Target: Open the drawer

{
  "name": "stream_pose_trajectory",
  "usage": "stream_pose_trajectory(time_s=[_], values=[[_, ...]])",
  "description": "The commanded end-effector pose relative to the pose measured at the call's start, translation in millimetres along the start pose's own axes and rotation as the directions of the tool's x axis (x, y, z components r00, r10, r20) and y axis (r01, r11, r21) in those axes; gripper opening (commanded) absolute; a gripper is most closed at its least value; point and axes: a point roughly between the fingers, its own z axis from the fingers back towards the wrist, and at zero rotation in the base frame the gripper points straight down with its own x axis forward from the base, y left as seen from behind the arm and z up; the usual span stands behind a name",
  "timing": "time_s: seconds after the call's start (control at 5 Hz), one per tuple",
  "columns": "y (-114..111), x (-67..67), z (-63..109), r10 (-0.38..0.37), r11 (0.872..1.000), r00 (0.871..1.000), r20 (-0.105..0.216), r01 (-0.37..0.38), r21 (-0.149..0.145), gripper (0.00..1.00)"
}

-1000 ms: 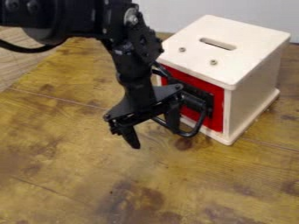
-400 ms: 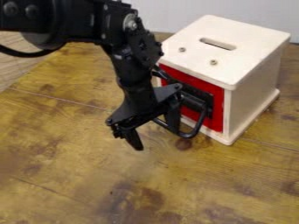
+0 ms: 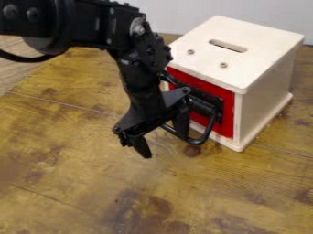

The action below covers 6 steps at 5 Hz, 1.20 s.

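Note:
A glossy red drawer point(image 3: 204, 97) sits in a cream wooden cube point(image 3: 251, 69) at the right, its front facing left. A large black loop handle point(image 3: 203, 122) sticks out from the drawer front. My black gripper point(image 3: 156, 123) points down just in front of the drawer, open, with one finger point(image 3: 138, 141) toward the near side and the other point(image 3: 180, 110) close to the handle loop. Whether that finger touches the handle I cannot tell. Nothing is held.
The cube has a slot point(image 3: 226, 43) and two small screws in its top. The wooden table point(image 3: 73, 174) stretches out to the left and front. My black arm point(image 3: 86, 27) comes in from the upper left.
The gripper has moved slightly down and to the right. The drawer has not moved.

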Motion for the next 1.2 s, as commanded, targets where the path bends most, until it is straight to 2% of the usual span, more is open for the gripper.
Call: stream_pose_trajectory(time_s=[0.0,0.4,1.0], values=[[-1.3,-6.6,-6.7,-0.010,1.000,1.000,0.007,0.010,0.005,1.00],[3.9,-8.8,-20.8,0.015,1.000,1.000,0.013,-0.015,0.014,1.00],[-2.5,-9.4,0.5,0.021,1.000,1.000,0.008,-0.021,0.023,1.00]])
